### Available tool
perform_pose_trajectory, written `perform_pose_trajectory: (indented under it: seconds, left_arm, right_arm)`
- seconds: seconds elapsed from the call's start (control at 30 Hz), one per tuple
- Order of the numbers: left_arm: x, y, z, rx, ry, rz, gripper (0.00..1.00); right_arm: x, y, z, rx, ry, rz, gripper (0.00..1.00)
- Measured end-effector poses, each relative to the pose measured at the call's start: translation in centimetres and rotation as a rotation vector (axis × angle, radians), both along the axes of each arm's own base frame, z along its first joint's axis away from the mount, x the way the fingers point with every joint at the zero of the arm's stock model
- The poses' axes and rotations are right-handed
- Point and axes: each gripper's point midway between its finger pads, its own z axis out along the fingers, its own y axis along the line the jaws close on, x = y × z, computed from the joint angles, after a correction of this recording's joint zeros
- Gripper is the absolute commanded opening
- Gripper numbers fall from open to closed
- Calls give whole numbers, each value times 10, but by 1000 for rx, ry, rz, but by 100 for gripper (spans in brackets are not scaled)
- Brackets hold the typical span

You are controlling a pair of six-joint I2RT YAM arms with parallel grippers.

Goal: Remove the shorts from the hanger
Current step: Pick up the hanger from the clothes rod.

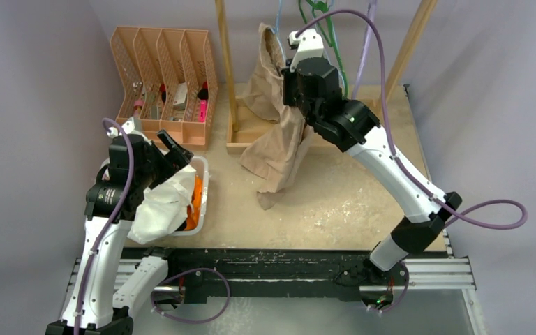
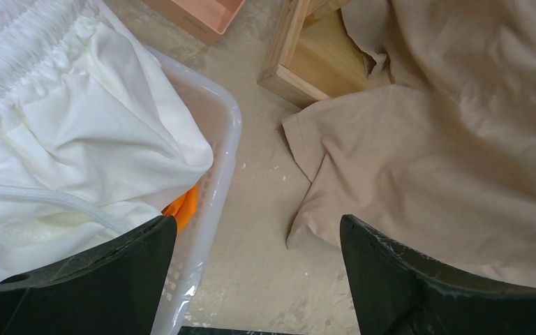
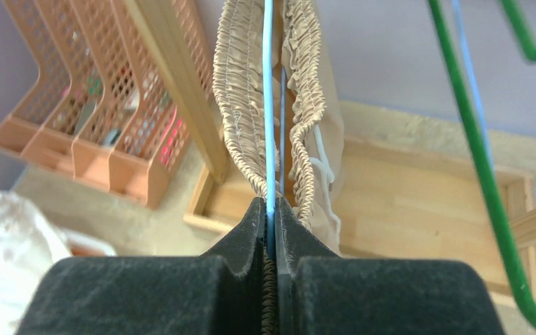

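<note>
My right gripper [image 3: 271,209] is pressed together on the blue hanger [image 3: 268,105]. It pinches the thin wire just below the point where it runs between the two gathered sides of the beige shorts [image 3: 232,91] waistband. A sliver of elastic seems caught between the jaws as well, though I can't be sure. The shorts hang from that wire inside the wooden rack [image 1: 227,70], with one leg trailing onto the table [image 1: 349,202].

My left gripper [image 2: 257,223] is spread and empty. It hovers over the rim of the basket [image 2: 227,139], where the white shorts [image 2: 77,139] lie heaped on the orange shorts [image 2: 181,206].

As I read it, this grip steadies the hanger rather than frees the cloth, so a straight pull would likely bring the wire along too. I'd hold the hanger firm and bring the left gripper across to take the loose leg or the waistband edge. Then I'd draw the fabric along the wire toward its open end, slowly, keeping the elastic from bunching. I'd also watch the white drawstring and the green hanger [image 3: 474,139] close on the right, because either could snag.
</note>
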Motion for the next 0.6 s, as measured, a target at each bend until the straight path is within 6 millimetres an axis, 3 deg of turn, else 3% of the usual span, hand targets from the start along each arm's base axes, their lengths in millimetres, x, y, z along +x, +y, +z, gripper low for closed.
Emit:
perform_pose_trajectory:
  seconds: [0.17,0.27,0.37,0.53,0.6]
  left_arm:
    - [0,-3,4,-11,-16,-14,87]
    - [1,-8,6,-27,-23,-38,88]
    - [1,-15,10,-49,-36,-69,88]
    - [6,-25,21,-86,-85,-116,88]
    - [9,-29,26,-104,-102,-134,88]
  right_arm:
    - [-31,-7,-27,5,76,90,0]
    - [-67,-24,-37,36,95,165,0]
    - [-104,-42,-31,86,80,241,0]
    - [-155,-64,-3,185,5,362,0]
    - [-169,-67,-7,196,3,404,0]
